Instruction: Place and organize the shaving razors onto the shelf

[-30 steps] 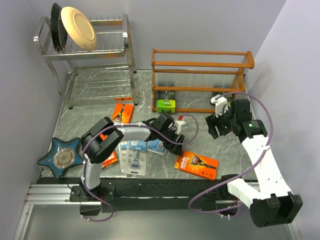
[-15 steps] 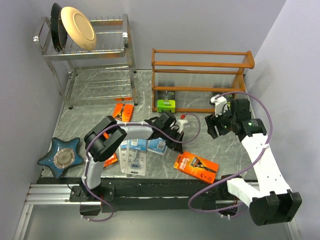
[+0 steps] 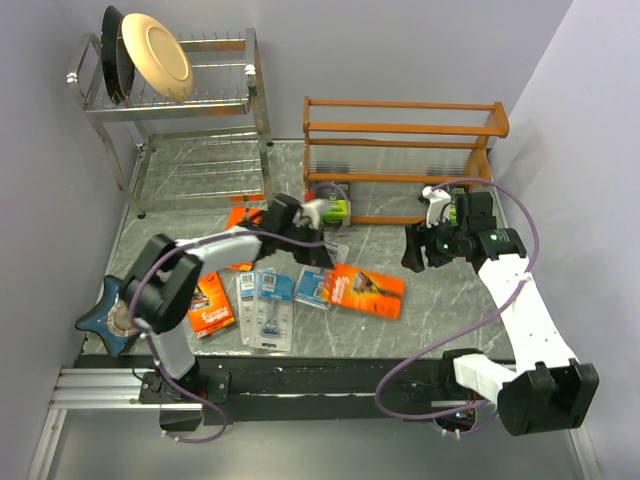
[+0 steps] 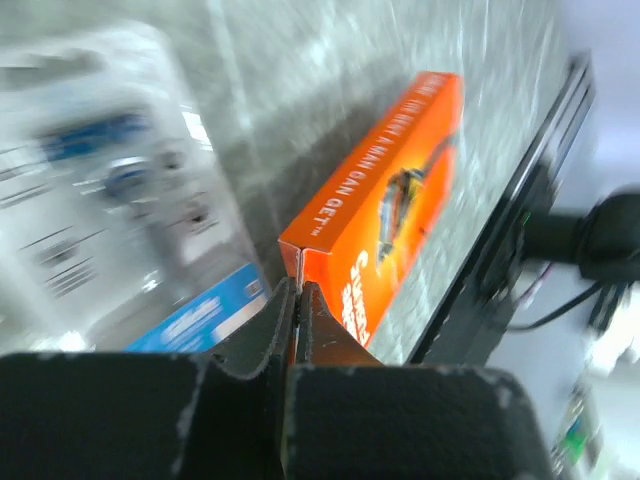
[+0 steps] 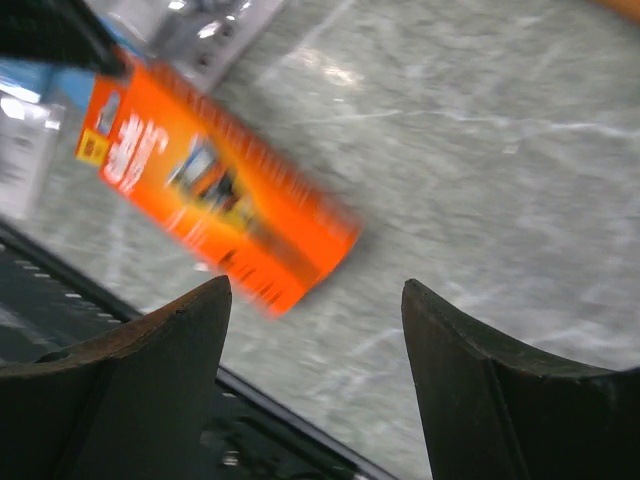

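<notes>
My left gripper [image 3: 326,266] [image 4: 297,290] is shut on the thin end edge of a flat orange razor pack [image 3: 366,290] [image 4: 390,190], which is held up over the centre of the table. Blue-and-clear blister cards [image 3: 264,306] [image 4: 110,200] lie just left of it. A second orange pack [image 3: 210,305] lies further left, and more orange packs [image 3: 243,214] show behind the left arm. Two lime-green boxes stand on the bottom tier of the wooden shelf [image 3: 400,128]. My right gripper [image 3: 414,250] [image 5: 315,290] hangs open and empty above the table, right of the held orange pack [image 5: 220,190].
A chrome dish rack [image 3: 255,95] with plates stands at the back left. A blue star-shaped dish [image 3: 98,314] sits at the near left edge. The black rail [image 3: 320,375] runs along the table's front. The right arm's purple cable [image 3: 520,215] loops near the shelf's right end.
The left gripper closed on the orange pack and pulled it left and away from the front edge, as the arm swung left. The right gripper shifted slightly left, still open.
</notes>
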You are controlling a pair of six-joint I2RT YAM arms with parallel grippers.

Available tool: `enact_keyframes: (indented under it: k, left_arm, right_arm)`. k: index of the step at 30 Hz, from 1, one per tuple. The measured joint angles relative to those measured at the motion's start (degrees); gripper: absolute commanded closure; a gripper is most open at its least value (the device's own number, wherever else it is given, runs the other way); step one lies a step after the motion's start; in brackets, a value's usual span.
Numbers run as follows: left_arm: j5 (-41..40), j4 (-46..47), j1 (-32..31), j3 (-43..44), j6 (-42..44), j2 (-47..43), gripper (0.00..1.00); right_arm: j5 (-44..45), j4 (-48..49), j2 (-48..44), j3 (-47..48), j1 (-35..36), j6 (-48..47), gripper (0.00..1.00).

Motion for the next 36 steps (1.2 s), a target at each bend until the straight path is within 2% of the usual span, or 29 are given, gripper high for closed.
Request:
enact_keyframes:
  k: [8,9,14,18,25,31,34,36]
  left_arm:
    - [-2.1,0.96,5.44,-4.44,-13.66,-6.97,0.99]
    - [-2.51,0.81,5.68,-4.46,-14.91,-6.97,0.99]
    - [-4.17,2.01,7.06,-6.23,-23.96,-6.93,0.99]
    - [-5.81,4.35,7.43,-9.64,-32.65,-6.93,0.99]
    - [-8.11,3.8,5.25,-9.99,-48.57,-5.01,0.99]
    - [-9.7,1.2,-2.49,-5.01,-55.95,-2.84,0.99]
    - [-10.19,1.27,-3.63,-3.78,-58.18,-2.21,0.99]
    - [-10.47,1.22,-3.74,-3.37,-59.43,-1.38,0.99]
  right_arm:
    - [-11.56,5.14,4.98,-1.7,0.0,15.06,0.21]
    - [-12.87,6.08,4.98,-2.62,-0.02,16.94,0.0]
    - [-21.31,14.91,4.79,-14.27,-0.07,32.76,0.0]
    - [-24.22,18.64,4.79,-22.67,-0.13,43.28,0.0]
    - [-27.76,29.79,7.23,-28.65,-1.42,60.37,0.0]
    - [-29.66,36.41,10.58,-29.94,-1.62,69.59,0.06]
    - [-29.51,37.16,10.97,-29.83,-1.62,71.12,0.23]
    - [-29.27,37.09,11.02,-29.62,-1.62,71.3,0.27]
